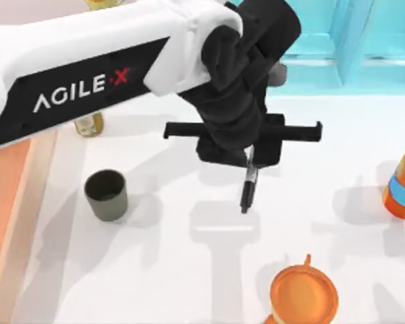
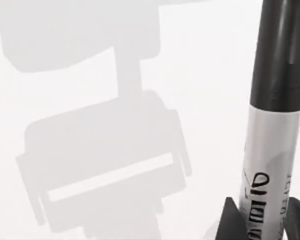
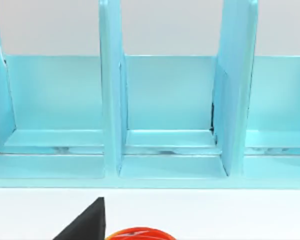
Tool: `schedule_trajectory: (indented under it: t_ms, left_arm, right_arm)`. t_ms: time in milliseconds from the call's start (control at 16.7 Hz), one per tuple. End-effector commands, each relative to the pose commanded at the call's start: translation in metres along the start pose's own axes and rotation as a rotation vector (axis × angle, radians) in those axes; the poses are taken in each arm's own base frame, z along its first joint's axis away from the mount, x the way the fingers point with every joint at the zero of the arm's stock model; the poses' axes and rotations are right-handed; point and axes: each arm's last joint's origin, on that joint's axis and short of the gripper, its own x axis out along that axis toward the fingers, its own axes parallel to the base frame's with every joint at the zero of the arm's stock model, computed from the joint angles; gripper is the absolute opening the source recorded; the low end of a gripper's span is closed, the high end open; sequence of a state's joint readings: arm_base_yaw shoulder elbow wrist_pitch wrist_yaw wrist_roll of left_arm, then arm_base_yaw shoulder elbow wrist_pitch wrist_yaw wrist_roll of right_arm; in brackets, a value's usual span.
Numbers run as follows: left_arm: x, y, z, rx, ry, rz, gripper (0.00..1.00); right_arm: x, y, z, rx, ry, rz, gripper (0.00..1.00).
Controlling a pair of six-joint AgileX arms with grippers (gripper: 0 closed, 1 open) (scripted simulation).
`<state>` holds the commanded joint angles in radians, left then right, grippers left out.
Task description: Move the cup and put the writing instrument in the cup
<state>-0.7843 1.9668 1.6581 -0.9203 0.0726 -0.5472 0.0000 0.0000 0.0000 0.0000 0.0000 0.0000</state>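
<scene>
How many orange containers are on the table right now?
2. An orange mug sits near the table's front edge, right of centre; an orange blue-banded cylinder stands at the right edge. More may lie hidden under the left arm.

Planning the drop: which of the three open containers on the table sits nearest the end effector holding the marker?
The small dark olive-grey handleless cup, left of the left end effector. The orange handled mug and orange blue-banded cylinder sit farther off.

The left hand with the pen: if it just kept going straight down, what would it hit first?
Probably bare table. The left hand holds the pen roughly level over open white surface; the cup stands well off to the left.
</scene>
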Motion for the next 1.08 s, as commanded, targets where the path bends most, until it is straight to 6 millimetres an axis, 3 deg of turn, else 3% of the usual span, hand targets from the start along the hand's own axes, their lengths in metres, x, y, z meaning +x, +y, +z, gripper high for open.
schedule_trajectory:
  t_ms: [360, 780, 1080]
  left_arm:
    - [-0.033, 0.059, -0.033, 0.080, -0.367, -0.068, 0.00]
    - [-0.055, 0.133, -0.110, 0.178, -0.883, -0.046, 0.00]
    - [-0.055, 0.167, -0.162, 0.234, -1.193, 0.023, 0.00]
  right_arm:
    - [0.000, 0.000, 0.000, 0.000, 0.000, 0.000, 1.00]
    - [0.000, 0.000, 0.000, 0.000, 0.000, 0.000, 1.00]
    - [0.000, 0.000, 0.000, 0.000, 0.000, 0.000, 1.00]
